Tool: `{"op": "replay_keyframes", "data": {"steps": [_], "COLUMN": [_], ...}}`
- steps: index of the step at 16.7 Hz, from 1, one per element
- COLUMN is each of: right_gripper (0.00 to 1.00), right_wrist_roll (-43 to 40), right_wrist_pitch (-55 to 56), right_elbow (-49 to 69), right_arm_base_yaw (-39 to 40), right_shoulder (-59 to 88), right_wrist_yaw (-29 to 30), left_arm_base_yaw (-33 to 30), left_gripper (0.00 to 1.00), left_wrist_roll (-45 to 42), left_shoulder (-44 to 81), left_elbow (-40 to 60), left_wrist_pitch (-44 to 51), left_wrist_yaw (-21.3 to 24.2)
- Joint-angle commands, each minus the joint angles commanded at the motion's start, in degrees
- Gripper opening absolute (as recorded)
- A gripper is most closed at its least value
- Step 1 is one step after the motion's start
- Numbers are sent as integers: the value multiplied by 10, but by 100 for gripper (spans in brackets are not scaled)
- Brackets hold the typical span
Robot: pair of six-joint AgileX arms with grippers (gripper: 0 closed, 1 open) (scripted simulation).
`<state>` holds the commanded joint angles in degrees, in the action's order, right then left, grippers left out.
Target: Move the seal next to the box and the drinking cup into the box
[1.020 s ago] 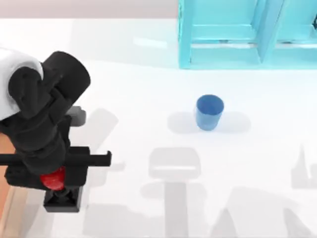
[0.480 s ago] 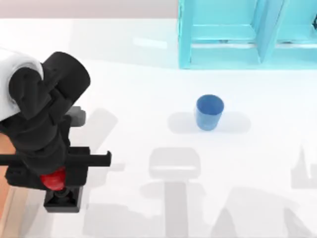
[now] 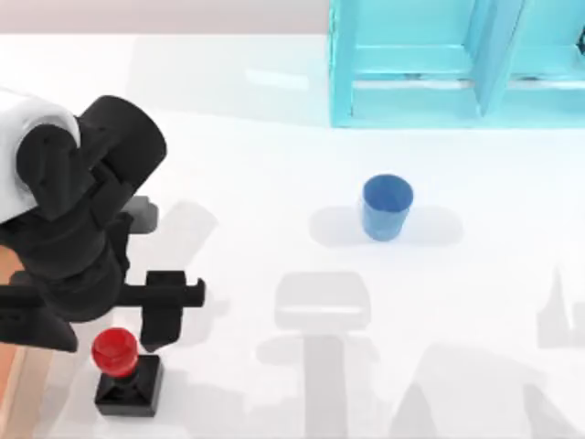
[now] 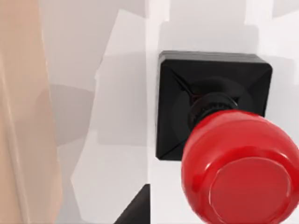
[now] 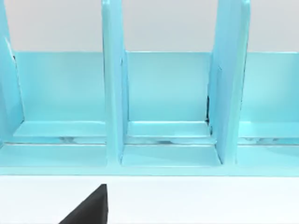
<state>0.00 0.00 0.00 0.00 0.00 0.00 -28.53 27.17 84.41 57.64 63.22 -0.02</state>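
Observation:
The seal (image 3: 116, 354), a red knob on a square black base, stands upright on the table at the near left. It is just right of the box's (image 3: 6, 375) light-brown wall. My left gripper (image 3: 105, 325) hovers over it, open, with a finger on each side of the knob and apart from it. In the left wrist view, the seal (image 4: 240, 172) is seen from above, with the box wall (image 4: 21, 121) beside it. The blue drinking cup (image 3: 387, 207) stands upright mid-table, far from both. My right gripper (image 5: 88, 210) is a dark tip facing the cabinet.
A cyan-blue shelf cabinet (image 3: 457, 64) stands at the back right; its open compartments (image 5: 163, 102) face the right wrist camera. White table stretches between the seal and the cup.
My left gripper has opened and let go of the seal, which now stands free on the table. The cup has not moved.

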Motion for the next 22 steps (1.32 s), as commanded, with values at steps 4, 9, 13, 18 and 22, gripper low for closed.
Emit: {"op": "replay_keyframes", "data": {"steps": [4, 9, 13, 18, 22], "right_gripper": [100, 100, 100, 100, 100], "right_wrist_roll": [0, 0, 0, 0, 0], "right_wrist_pitch": [0, 0, 0, 0, 0], "right_elbow": [0, 0, 0, 0, 0], "right_arm_base_yaw": [0, 0, 0, 0, 0], "right_shoulder": [0, 0, 0, 0, 0], "right_wrist_yaw": [0, 0, 0, 0, 0], "left_arm_base_yaw": [0, 0, -3, -4, -4], "left_gripper": [100, 100, 100, 100, 100], "left_wrist_roll": [0, 0, 2, 4, 4], "left_shoulder": [0, 0, 2, -1, -6], "left_elbow": [0, 0, 43, 184, 223], "left_wrist_pitch": [0, 0, 43, 190, 229], "left_wrist_yaw": [0, 0, 0, 0, 0]}}
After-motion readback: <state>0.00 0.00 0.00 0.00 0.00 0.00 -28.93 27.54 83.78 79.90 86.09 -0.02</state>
